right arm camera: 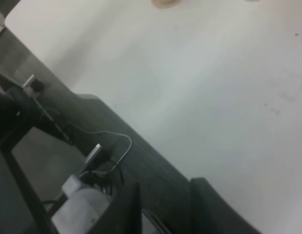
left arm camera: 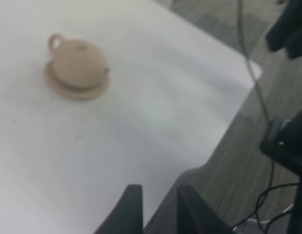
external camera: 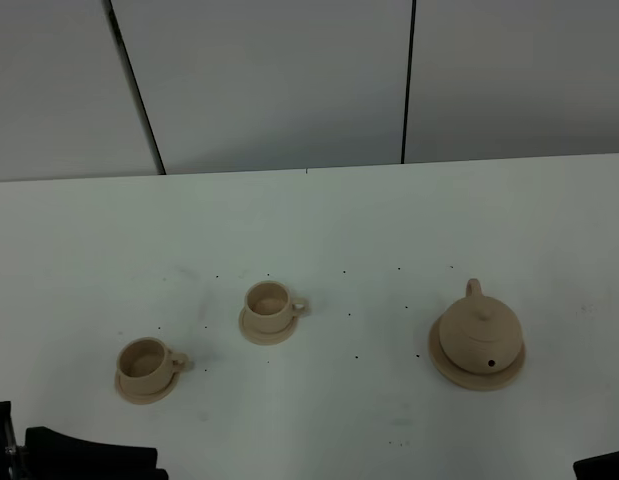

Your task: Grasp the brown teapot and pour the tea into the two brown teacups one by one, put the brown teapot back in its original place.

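Found the left gripper (left arm camera: 159,191) low at the near table edge, jaws slightly apart with nothing between them. Saw only its dark left arm (external camera: 79,455) in the near left corner of the high view. Noted the left teacup (external camera: 144,360) upright on its saucer (external camera: 139,395), ahead of the left jaws on the white table (external camera: 389,220), handle turned rightward. Noted the second teacup (external camera: 268,302) upright on its own saucer (external camera: 264,337), farther ahead of those jaws and right of the first cup, apart from it, handle also turned rightward. Located the brown teapot (external camera: 480,330) seated on the wide plate (external camera: 451,376), lid on, loop handle pointing away from the robot, spout toward it. Placed it well ahead of the left jaws and far across the table from them, touching neither gripper. Found the right gripper (right arm camera: 165,185) past the near table edge, jaws apart, nothing held, with cables (right arm camera: 111,146) lying on the floor beside and beneath them. Saw a tan sliver of crockery (right arm camera: 165,3) well ahead of the right jaws; could not tell which piece.
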### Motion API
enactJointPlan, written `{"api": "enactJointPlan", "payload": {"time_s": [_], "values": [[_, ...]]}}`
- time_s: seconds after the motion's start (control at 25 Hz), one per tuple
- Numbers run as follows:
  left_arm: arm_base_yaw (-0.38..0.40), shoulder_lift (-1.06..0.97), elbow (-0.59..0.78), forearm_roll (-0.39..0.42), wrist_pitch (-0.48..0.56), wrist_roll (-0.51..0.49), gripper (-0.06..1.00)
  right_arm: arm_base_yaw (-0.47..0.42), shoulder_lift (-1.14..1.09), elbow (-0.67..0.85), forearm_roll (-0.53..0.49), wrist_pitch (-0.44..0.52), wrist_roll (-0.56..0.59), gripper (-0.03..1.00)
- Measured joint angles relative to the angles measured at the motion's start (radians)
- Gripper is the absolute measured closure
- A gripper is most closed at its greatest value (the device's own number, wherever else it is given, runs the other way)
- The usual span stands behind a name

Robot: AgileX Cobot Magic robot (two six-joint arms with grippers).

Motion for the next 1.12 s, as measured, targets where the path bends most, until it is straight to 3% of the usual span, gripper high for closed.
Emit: {"api": "enactJointPlan", "payload": {"time_s": [0.28, 0.64, 0.92, 1.04, 1.12], "values": [[0.0, -0.097, 0.0, 0.181, -0.043, -0.189, 0.7, 0.0, 0.0, 0.0, 0.001, -0.028, 0.001, 0.72], [0.0, -0.424, -0.005, 0.55, -0.103, -0.729, 0.7, 0.0, 0.0, 0.0, 0.036, -0.044, 0.004, 0.72], [0.0, -0.506, -0.042, 0.852, 0.072, -0.968, 0.7, 0.0, 0.0, 0.0, 0.054, -0.047, 0.005, 0.72], [0.0, -0.519, -0.042, 0.996, 0.124, -1.022, 0.7, 0.0, 0.0, 0.0, 0.055, -0.049, 0.005, 0.72], [0.0, -0.535, -0.043, 1.052, 0.137, -1.05, 0.7, 0.0, 0.0, 0.0, 0.055, -0.05, 0.005, 0.72]]}}
